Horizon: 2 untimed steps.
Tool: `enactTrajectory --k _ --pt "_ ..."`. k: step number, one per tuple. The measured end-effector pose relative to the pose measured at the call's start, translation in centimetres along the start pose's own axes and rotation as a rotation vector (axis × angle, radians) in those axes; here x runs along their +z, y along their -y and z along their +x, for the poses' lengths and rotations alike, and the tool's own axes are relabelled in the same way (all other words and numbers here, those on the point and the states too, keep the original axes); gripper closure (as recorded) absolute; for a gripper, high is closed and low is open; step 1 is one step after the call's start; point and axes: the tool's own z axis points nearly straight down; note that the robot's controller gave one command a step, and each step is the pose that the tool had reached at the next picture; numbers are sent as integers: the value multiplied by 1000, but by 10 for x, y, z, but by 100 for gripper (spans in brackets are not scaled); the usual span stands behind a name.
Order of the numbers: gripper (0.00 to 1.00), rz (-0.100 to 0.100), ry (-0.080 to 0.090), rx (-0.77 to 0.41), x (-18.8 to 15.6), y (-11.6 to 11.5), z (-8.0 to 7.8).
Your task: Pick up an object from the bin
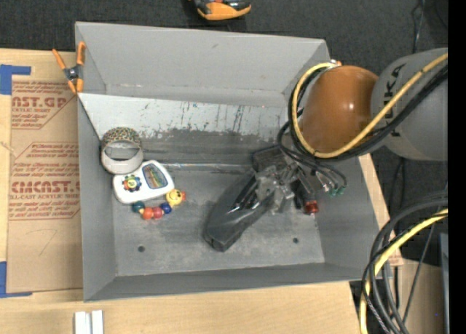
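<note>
Grey metal bin [204, 63] holds a long dark object [231, 222] mid-floor, with the tool [275, 188] at its end nearer the bin's right wall; open or closed, I cannot tell. A white beaded toy [142, 182] and a tape roll [121, 149] lie by the bin's left wall.

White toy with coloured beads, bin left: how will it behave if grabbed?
The white toy looks like hard moulded plastic, so probably stiff and light. Its rounded, glossy shell may slip. The coloured beads at its lower edge seem loosely attached and might swing.
</note>
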Motion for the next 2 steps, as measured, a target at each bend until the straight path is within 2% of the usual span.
enactTrajectory --k 1,2 --pt "100 -8 -14 -13 -19 2 4" --pt "100 -1 -3 -204 43 -34 -1"
